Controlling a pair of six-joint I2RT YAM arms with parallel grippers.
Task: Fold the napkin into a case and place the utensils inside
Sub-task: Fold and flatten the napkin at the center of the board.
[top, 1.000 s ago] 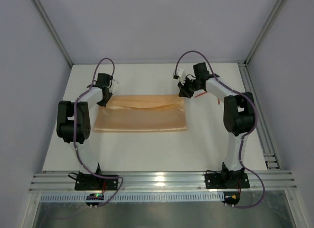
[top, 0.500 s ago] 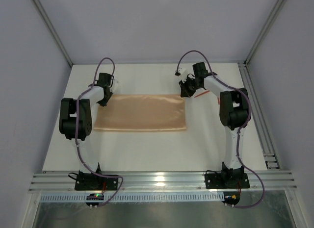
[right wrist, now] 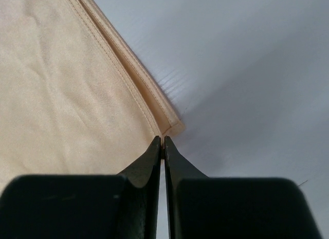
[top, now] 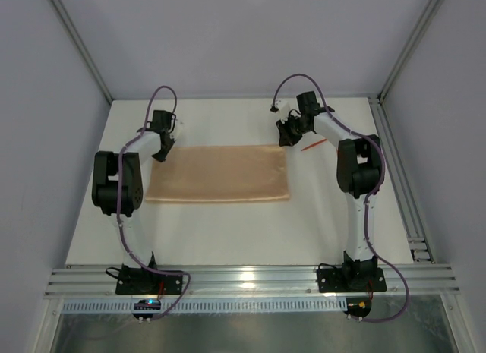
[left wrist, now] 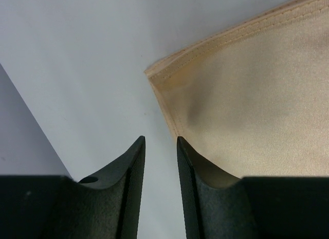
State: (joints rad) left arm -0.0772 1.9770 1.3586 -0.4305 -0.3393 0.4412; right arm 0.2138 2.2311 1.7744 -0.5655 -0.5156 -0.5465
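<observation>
One flat napkin (top: 218, 173), one visible utensil (top: 314, 145), left pincer (left wrist: 160, 142) and right pincer (right wrist: 163, 140).

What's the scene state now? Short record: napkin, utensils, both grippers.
napkin: flat wide rectangle on the table, two layers showing at its far-right edge; not yet a case
utensils: one red stick on the table, right of the napkin and apart from it; a second cannot be made out
left gripper: open, nothing between the fingers, at the napkin's far-left corner
right gripper: shut, tips at the napkin's far-right corner; whether cloth is pinched cannot be told
</observation>
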